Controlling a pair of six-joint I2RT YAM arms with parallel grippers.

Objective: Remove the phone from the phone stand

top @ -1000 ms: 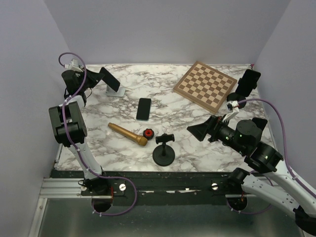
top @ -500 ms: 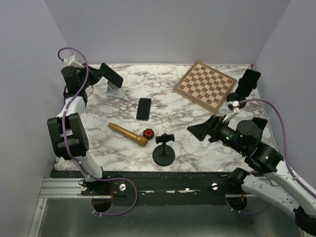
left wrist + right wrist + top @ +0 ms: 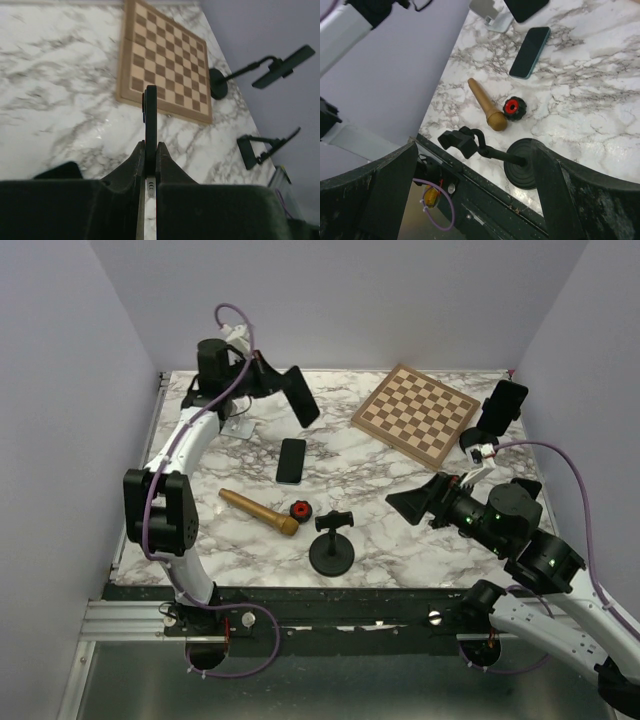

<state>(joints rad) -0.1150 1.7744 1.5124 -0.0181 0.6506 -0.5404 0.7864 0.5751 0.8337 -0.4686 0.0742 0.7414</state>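
**Left gripper (image 3: pixel 149 151) clamped on the phone (image 3: pixel 301 397); phone is off the phone stand (image 3: pixel 237 426).**

Left wrist view: the phone sits edge-on between the jaws. They pinch its lower end, and the rest sticks out past the fingertips, above the marble table (image 3: pixel 200 540). The chessboard (image 3: pixel 165 55) lies ahead of the jaws (a tall black holder (image 3: pixel 280 62) stands to the right of it). Top view: the phone stand rests on the table behind the left jaws, apart from the held phone. A second phone (image 3: pixel 291 460) lies flat nearer the arm bases. The right gripper (image 3: pixel 408 505) has its jaws wide, gripping nothing. Right wrist view: a black stand (image 3: pixel 520 162) with a round base stands between those jaws. Ahead of them lies a wooden handle (image 3: pixel 486 105), with a red knob (image 3: pixel 514 108) just beside its thick end.
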